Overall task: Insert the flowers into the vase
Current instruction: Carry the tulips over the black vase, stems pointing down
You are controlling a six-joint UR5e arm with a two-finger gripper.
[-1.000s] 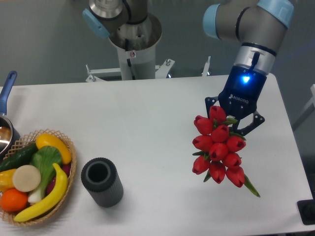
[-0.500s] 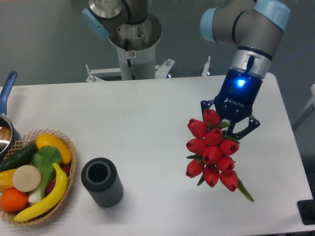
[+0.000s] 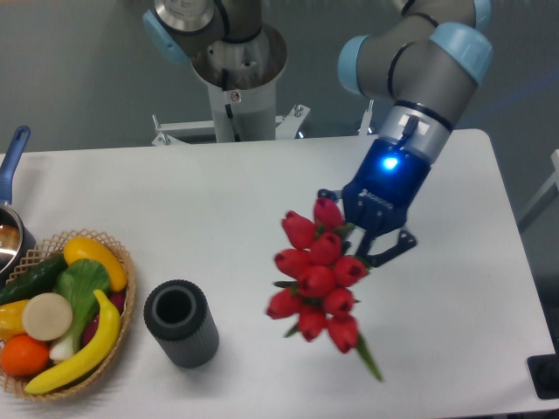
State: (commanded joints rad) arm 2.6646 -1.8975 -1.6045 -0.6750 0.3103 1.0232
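A white bench (image 3: 218,201) filled most of the scene, set before a plain grey-blue wall, with the robot's metal pedestal (image 3: 238,83) rising behind its far edge. Above the bench's right half, the end effector (image 3: 365,234), its blue status light glowing, was clamped on the flowers (image 3: 316,278), a bunch of red tulips held clear of the surface. The buds faced the camera in a tight cluster, and a green stem end trailed down toward the near right. The vase (image 3: 181,322), a dark ribbed cylinder, stood upright near the bench's front edge with its round mouth open, well apart from the bunch and to its left. Just left of the vase sat a wicker basket (image 3: 120,336) of toy fruit and vegetables, a yellow banana (image 3: 87,348) draped along its rim. At the far left edge, a pan with a blue handle (image 3: 12,155) was partly cut off from view.
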